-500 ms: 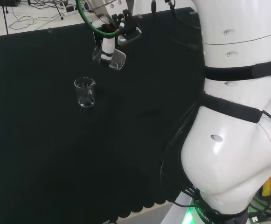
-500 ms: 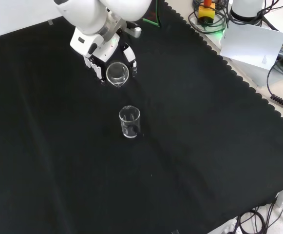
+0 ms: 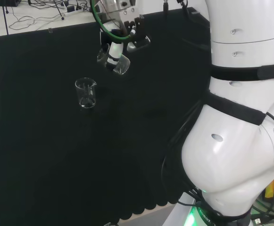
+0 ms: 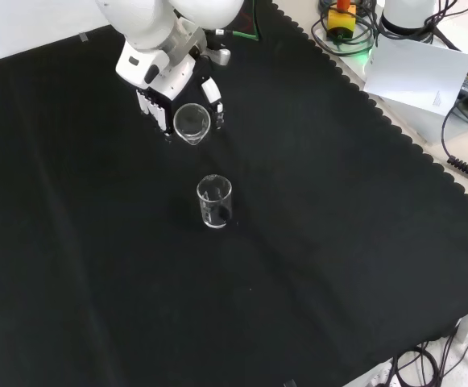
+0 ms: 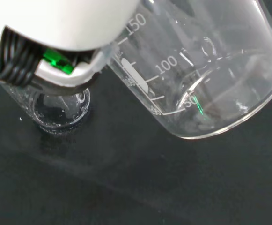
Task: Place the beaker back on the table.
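A clear glass beaker (image 3: 118,64) hangs tilted above the black cloth, and my hand (image 3: 114,49) is shut on it with fingers curled round its wall. In the front view this held beaker (image 4: 192,123) shows its open mouth just below the hand (image 4: 156,71). A second clear beaker (image 3: 86,92) stands upright on the cloth, to the left of the held one in the head view and nearer the camera (image 4: 214,201) in the front view. Up close, the wrist view has the held beaker (image 5: 206,75) with printed marks, and the standing beaker (image 5: 61,107) beyond the hand (image 5: 56,23).
The arm's big white links (image 3: 240,122) fill the head view's right. The cloth's scalloped edge (image 4: 395,133) runs along the right in the front view, with a white sheet (image 4: 417,74) and cables beyond it. Bare black cloth (image 4: 314,266) lies around the standing beaker.
The hand with the beaker has moved a little to the right and down in the head view. The standing beaker has not moved.
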`<move>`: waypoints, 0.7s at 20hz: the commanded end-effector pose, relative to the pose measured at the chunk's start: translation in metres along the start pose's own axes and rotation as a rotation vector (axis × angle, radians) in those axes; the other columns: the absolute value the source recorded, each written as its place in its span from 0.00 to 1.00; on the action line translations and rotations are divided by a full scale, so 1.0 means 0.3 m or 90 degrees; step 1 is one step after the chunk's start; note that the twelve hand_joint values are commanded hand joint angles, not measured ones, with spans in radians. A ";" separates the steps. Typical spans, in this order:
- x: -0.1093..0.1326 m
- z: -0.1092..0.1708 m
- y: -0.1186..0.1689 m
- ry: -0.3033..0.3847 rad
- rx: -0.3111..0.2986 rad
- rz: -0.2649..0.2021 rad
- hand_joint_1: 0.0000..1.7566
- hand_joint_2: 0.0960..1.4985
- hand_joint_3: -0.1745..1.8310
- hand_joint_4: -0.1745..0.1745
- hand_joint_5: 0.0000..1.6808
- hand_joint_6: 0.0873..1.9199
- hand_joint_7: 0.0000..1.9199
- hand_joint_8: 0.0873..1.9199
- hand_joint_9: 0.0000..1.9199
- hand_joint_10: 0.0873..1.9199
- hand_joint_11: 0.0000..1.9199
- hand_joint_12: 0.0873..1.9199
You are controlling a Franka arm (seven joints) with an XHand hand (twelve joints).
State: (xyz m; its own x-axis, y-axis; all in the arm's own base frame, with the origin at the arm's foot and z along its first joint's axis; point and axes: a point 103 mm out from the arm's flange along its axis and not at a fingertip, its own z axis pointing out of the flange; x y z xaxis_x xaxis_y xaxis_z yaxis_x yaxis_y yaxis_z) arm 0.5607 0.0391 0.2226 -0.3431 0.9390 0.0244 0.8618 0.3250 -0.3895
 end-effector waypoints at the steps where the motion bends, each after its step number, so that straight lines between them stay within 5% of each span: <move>1: -0.065 0.093 0.021 0.078 -0.073 -0.042 0.74 0.31 0.54 0.58 0.71 0.45 0.72 0.30 0.67 0.24 0.56 0.43; 14: -0.098 0.239 0.100 0.185 -0.140 -0.081 0.74 0.31 0.54 0.57 0.71 0.45 0.72 0.30 0.66 0.24 0.56 0.44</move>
State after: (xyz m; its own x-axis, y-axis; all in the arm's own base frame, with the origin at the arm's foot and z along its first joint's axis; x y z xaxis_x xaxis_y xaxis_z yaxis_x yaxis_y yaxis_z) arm 0.5680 0.0128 0.1617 -0.3612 0.8872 0.2869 0.8863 0.4223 -0.1902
